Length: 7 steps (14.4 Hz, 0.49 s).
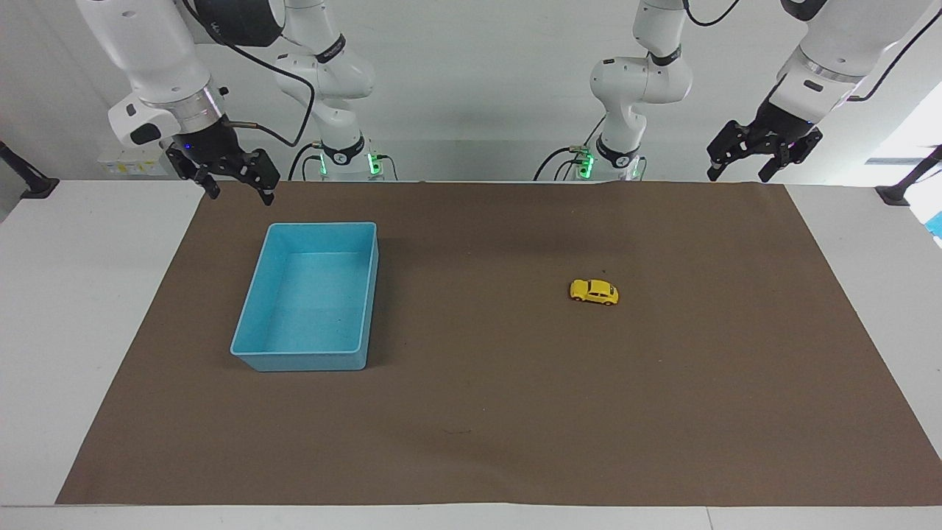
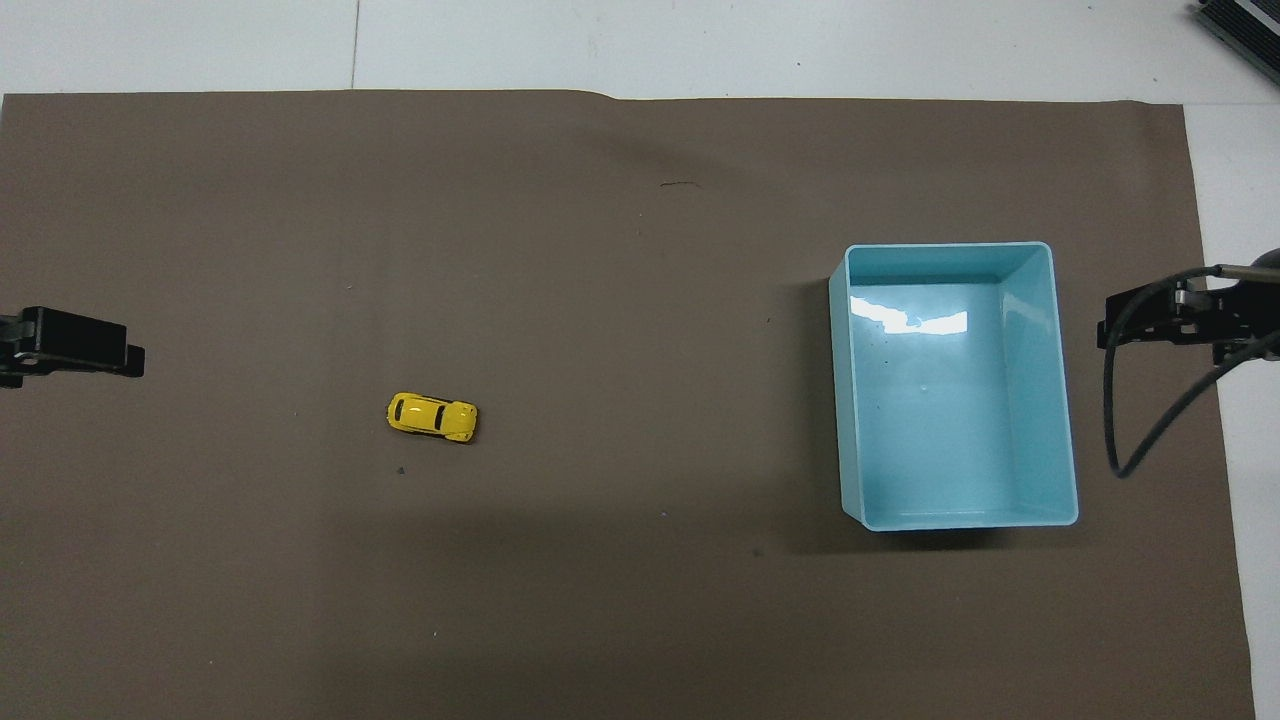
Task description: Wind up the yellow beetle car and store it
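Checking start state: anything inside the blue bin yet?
Nothing in it: the light blue bin shows only its bare floor with a glare patch in the overhead view. The yellow beetle car sits on the brown mat, toward the left arm's end. No part of the floor is covered.
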Each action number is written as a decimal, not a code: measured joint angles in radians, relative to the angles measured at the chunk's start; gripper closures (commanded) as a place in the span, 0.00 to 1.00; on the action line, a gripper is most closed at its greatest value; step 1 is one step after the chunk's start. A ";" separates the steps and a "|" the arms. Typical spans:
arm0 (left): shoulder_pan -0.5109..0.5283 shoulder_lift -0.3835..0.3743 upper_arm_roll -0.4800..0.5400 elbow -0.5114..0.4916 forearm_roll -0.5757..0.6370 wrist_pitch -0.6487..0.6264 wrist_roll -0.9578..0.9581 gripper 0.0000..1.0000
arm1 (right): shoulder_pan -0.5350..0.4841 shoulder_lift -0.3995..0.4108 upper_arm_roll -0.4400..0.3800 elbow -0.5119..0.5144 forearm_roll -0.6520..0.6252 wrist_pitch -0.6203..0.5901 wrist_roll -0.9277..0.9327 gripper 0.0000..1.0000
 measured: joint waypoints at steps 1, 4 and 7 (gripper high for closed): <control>0.000 0.000 0.000 -0.002 0.000 0.004 -0.038 0.00 | 0.000 0.000 0.000 0.000 0.000 0.000 0.000 0.00; 0.000 0.004 0.000 -0.016 0.000 0.009 -0.192 0.00 | 0.000 0.000 0.000 0.000 0.000 0.000 0.000 0.00; 0.000 0.012 0.000 -0.094 0.000 0.069 -0.411 0.00 | 0.000 0.000 0.000 0.000 0.000 0.000 0.000 0.00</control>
